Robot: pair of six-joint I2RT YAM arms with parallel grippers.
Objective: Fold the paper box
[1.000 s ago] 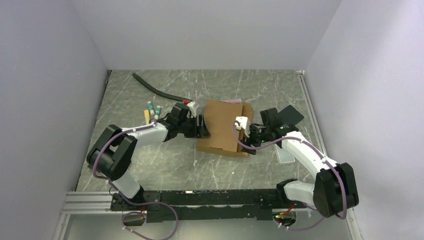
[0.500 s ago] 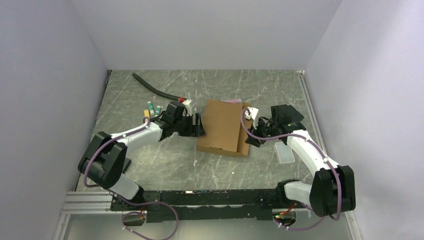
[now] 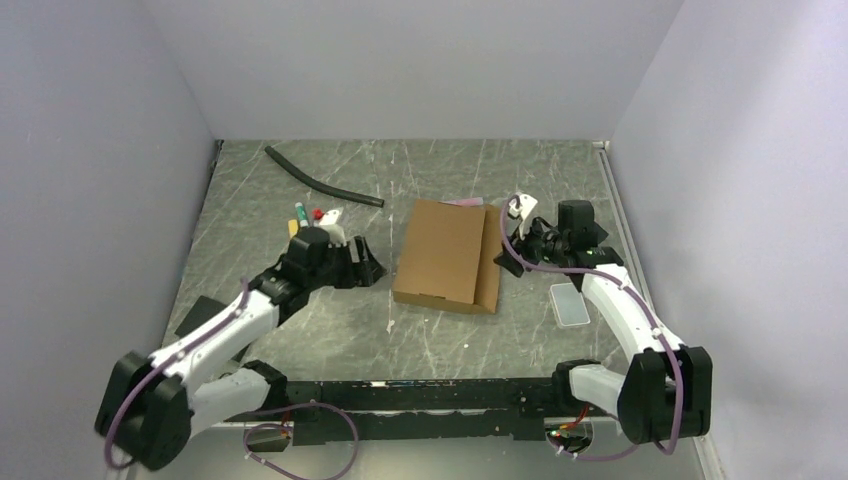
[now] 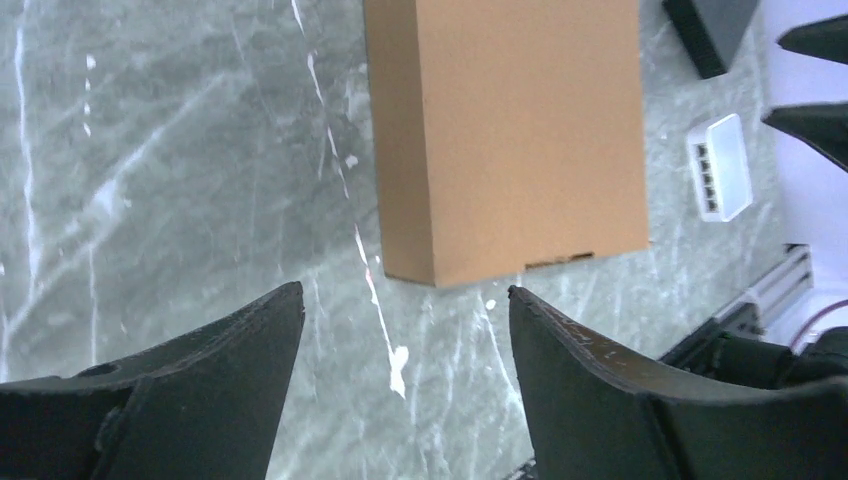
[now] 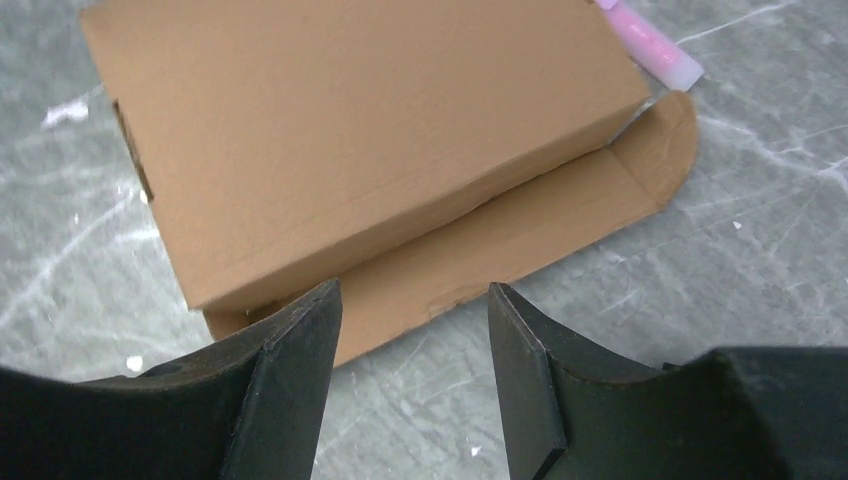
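The paper box (image 3: pixel 445 255) lies mid-table as a closed, shallow brown cardboard box, with one long flap (image 3: pixel 490 268) lying flat on the table along its right side. My left gripper (image 3: pixel 372 270) is to the left of the box, clear of it and open. In the left wrist view the box (image 4: pixel 510 130) lies beyond the open gripper (image 4: pixel 405 290). My right gripper (image 3: pixel 505 250) is by the flap's right edge, open and holding nothing. In the right wrist view the box (image 5: pixel 350 130) and the flap (image 5: pixel 530 240) sit just ahead of the gripper (image 5: pixel 413 285).
A black hose (image 3: pixel 320 185) lies at the back left, with markers (image 3: pixel 300 212) near the left arm. A translucent lid (image 3: pixel 570 303) sits at the right, beside the right arm. A pink item (image 5: pixel 650 45) lies behind the box. White walls enclose the table.
The left arm pulled back from the box's left edge to the left and up. The right gripper came off the box and moved right and back. The box stayed put.
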